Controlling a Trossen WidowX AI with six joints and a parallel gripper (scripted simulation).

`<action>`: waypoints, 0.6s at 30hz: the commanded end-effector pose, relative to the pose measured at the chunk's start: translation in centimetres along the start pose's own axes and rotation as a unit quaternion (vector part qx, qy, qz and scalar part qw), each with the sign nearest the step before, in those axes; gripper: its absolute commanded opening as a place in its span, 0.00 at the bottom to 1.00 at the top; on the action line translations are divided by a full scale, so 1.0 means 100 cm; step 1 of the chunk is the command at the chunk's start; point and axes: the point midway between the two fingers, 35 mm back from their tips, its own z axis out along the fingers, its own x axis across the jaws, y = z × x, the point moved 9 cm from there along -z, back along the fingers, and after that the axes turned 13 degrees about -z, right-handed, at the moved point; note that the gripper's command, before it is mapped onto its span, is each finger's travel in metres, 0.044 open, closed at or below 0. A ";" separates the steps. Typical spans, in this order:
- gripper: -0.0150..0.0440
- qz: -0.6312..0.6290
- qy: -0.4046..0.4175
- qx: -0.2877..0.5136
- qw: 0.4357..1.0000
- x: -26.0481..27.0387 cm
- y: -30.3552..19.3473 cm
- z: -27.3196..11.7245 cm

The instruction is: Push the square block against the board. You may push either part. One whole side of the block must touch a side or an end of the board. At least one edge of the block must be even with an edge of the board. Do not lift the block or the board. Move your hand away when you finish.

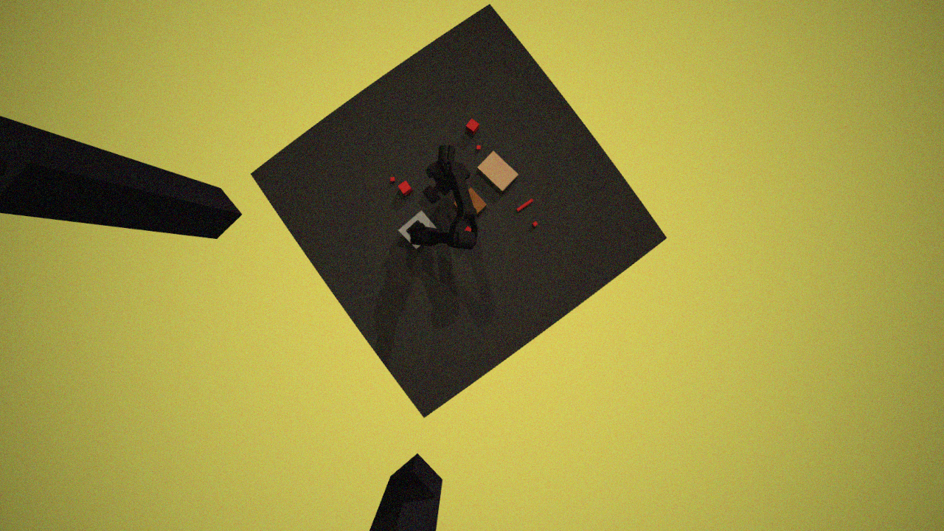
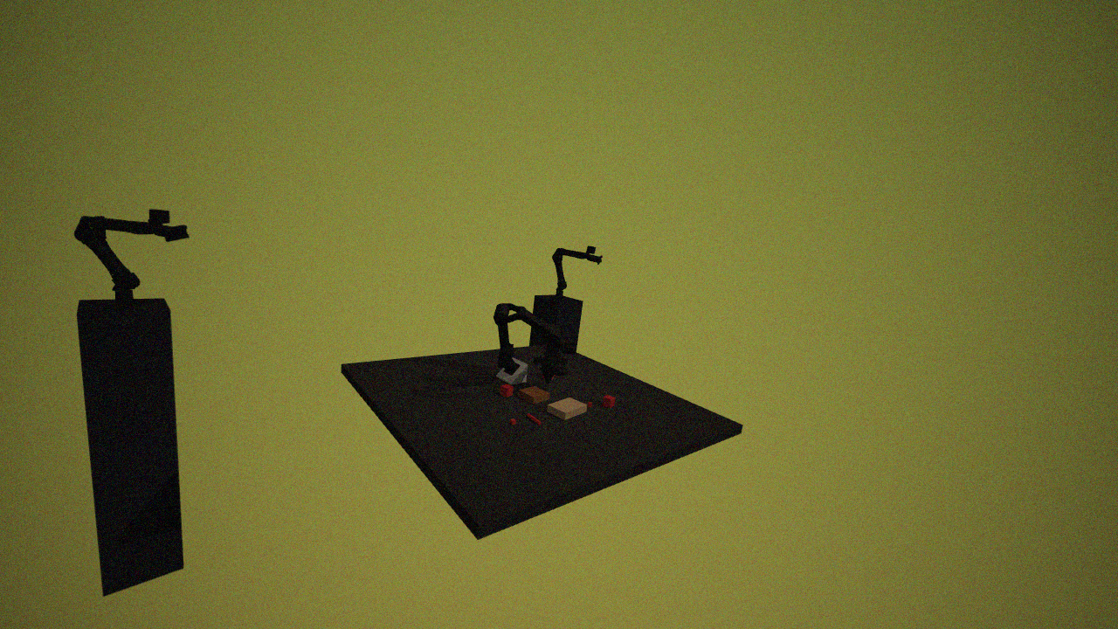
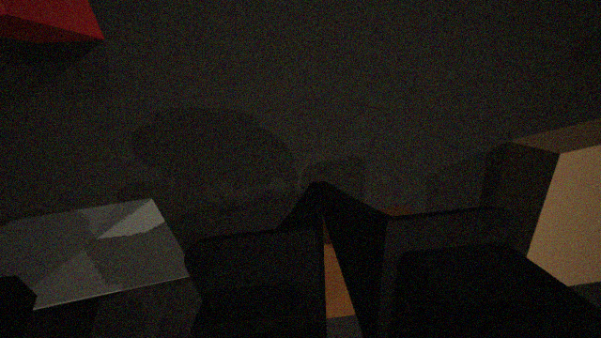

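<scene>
The brown square block (image 1: pixel 477 202) (image 2: pixel 534 394) (image 3: pixel 337 286) lies flat, partly hidden under the arm in the top view. The larger tan board (image 1: pixel 497 171) (image 2: pixel 566 407) (image 3: pixel 573 211) lies flat beside it. A dark gap shows between them in the top view, and their facing sides look roughly parallel. My gripper (image 1: pixel 431 191) (image 2: pixel 548 379) (image 3: pixel 317 188) is shut and empty. It points down on the side of the block towards a red cube. The block shows behind the fingers in the wrist view. I cannot tell whether the tips touch it.
One red cube (image 1: pixel 404 188) (image 3: pixel 52 19) is left of my gripper, another red cube (image 1: pixel 472 125) (image 2: pixel 609 401) is beyond the board, and a third (image 2: pixel 507 390) is near the white base plate (image 1: pixel 405 229). A red stick (image 1: pixel 524 205) (image 2: pixel 534 419) and several tiny red cubes lie around.
</scene>
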 end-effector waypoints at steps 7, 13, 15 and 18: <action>0.25 0.032 -0.007 -0.007 0.999 0.001 -0.008 -0.023; 0.25 0.133 -0.006 -0.009 0.991 0.006 -0.030 -0.025; 0.25 0.166 -0.006 -0.010 0.986 0.009 -0.037 -0.025; 0.25 0.216 -0.005 -0.010 0.976 0.013 -0.047 -0.026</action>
